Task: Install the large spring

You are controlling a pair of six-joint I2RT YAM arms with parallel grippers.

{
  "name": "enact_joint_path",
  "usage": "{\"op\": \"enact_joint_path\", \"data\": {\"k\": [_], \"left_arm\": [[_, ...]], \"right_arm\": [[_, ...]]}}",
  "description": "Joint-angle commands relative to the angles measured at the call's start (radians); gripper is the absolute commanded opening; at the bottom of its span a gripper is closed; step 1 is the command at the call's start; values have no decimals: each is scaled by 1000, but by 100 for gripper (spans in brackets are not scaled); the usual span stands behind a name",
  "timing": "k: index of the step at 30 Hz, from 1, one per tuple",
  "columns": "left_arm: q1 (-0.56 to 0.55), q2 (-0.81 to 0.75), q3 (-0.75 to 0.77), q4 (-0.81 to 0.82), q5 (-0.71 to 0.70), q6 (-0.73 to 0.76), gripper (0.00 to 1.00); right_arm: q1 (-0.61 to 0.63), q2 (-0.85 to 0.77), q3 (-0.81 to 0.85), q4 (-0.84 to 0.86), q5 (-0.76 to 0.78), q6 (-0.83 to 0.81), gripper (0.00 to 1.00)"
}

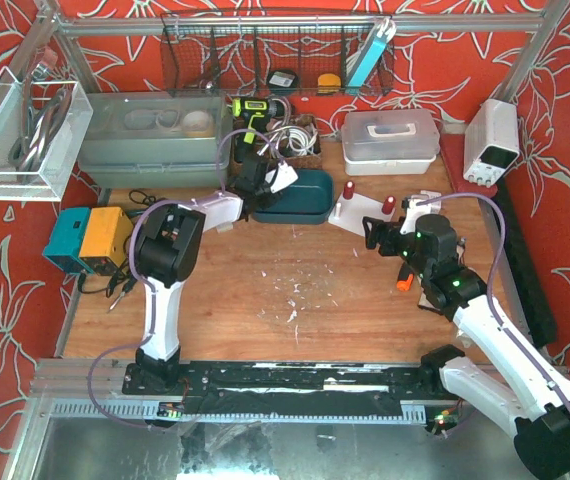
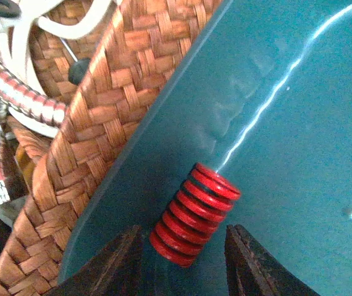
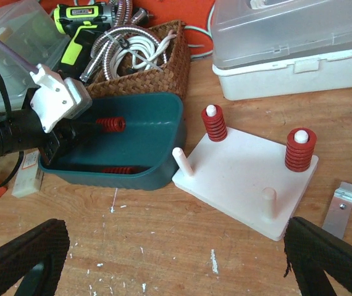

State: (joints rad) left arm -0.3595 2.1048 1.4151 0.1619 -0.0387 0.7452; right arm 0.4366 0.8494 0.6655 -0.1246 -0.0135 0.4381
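A large red spring [image 2: 194, 213] lies in the teal bin [image 2: 299, 123] near its wall. My left gripper [image 2: 182, 231] reaches into the bin [image 1: 305, 200] and is open: one dark finger stands on each side of the spring, with a small gap on both sides. From the right wrist view the same spring [image 3: 110, 124] shows at the left gripper's tip [image 3: 77, 126], and another red spring [image 3: 117, 169] lies by the bin's near wall. The white peg board [image 3: 244, 172] carries two red springs [image 3: 214, 122] [image 3: 300, 150] and two bare pegs [image 3: 182, 161] [image 3: 268, 203]. My right gripper [image 3: 177, 228] hangs open over the table before the board.
A wicker basket [image 3: 157, 68] with hose and cable touches the bin's far side, with a green drill [image 1: 250, 108] behind it. A white lidded box [image 1: 390, 140] stands behind the board. A metal bracket [image 3: 349, 200] lies right of the board. A blue and yellow box [image 1: 85, 238] sits at the left.
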Motion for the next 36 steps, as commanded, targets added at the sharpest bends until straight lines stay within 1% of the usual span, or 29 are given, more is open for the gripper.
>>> {"op": "enact_joint_path", "data": {"k": [1, 11, 21, 25, 27, 30, 33, 36], "left_arm": [[12, 42, 36, -15, 18, 89, 41], [31, 108, 84, -71, 52, 147, 43], [34, 177, 134, -96, 31, 168, 44], [37, 207, 159, -139, 38, 169, 44], [37, 209, 162, -166, 48, 168, 42], [37, 190, 151, -195, 76, 157, 33], [37, 169, 147, -245, 113, 149, 31], [37, 152, 147, -288, 152, 148, 31]], "right_arm": [[1, -5, -11, 20, 36, 9, 96], [2, 1, -10, 18, 51, 5, 96], [2, -9, -12, 13, 65, 2, 96], [2, -6, -11, 14, 67, 2, 96], [2, -3, -11, 16, 66, 4, 97], [2, 2, -12, 18, 61, 5, 97], [2, 3, -10, 16, 61, 5, 97], [2, -2, -12, 17, 61, 7, 97]]}}
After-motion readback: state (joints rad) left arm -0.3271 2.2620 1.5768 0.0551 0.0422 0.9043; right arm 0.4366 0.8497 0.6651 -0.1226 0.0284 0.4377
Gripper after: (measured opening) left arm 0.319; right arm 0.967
